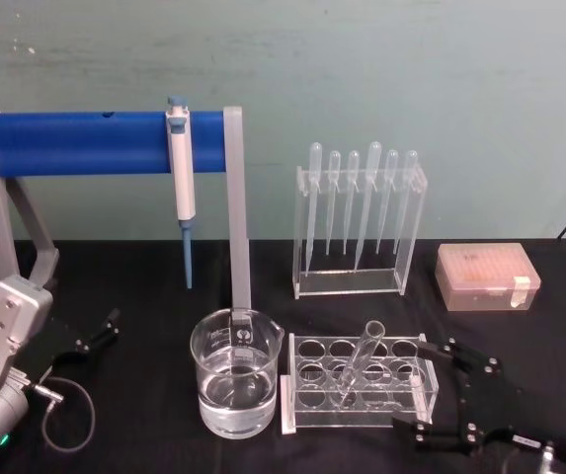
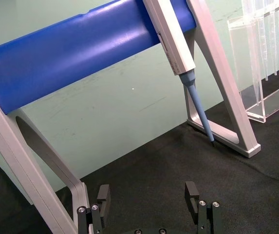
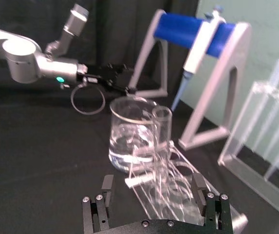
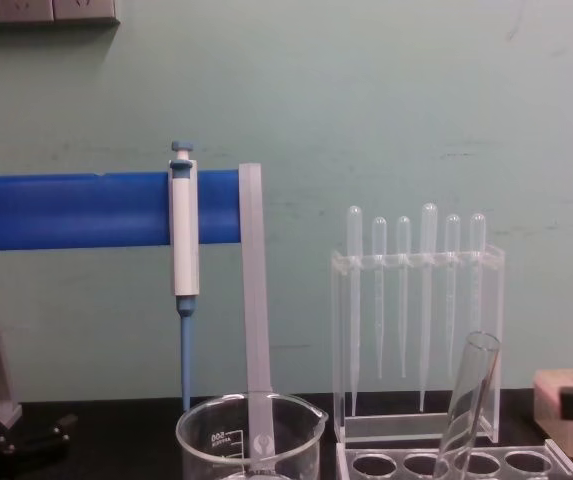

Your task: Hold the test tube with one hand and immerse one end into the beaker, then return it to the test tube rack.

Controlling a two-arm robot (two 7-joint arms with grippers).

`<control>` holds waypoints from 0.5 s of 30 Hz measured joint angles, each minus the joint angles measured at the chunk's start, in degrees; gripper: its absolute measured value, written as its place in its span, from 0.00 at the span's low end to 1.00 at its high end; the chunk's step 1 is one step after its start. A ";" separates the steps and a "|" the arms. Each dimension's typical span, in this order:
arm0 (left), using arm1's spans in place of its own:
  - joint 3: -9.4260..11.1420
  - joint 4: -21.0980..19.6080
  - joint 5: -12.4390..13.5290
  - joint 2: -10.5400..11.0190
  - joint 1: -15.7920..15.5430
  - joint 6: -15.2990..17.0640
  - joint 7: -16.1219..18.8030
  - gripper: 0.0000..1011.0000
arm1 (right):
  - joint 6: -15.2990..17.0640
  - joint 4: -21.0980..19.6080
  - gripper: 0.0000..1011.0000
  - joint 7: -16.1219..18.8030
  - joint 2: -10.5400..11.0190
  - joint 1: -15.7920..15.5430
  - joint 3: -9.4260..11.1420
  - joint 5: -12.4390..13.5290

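Right gripper [image 1: 422, 384] gapes empty beside the rack [image 1: 307, 348], test tube [image 1: 360, 360] leaning inside, beaker [image 1: 235, 390] beyond; left gripper [image 2: 147, 190] parked, spread.

Soft, even light; faint shadows

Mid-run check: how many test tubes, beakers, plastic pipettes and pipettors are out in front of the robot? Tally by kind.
Test tube: 1
Beaker: 1
Plastic pipettes: 6
Pipettor: 1
Total: 9
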 joint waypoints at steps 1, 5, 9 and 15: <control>0.00 0.00 0.00 0.00 0.00 0.00 0.00 0.99 | -0.48 0.55 0.99 0.44 -0.50 0.46 -0.17 -0.14; 0.00 0.00 0.00 0.00 0.00 0.00 0.00 0.99 | -2.41 3.59 0.99 2.32 -3.24 2.73 -0.97 -0.12; 0.00 0.00 0.00 0.00 0.00 0.00 0.00 0.99 | -3.63 6.45 0.99 3.58 -5.65 4.65 -1.59 0.45; 0.00 0.00 0.00 0.00 0.00 0.00 0.00 0.99 | -5.34 10.76 0.99 5.40 -9.27 6.77 -2.19 2.69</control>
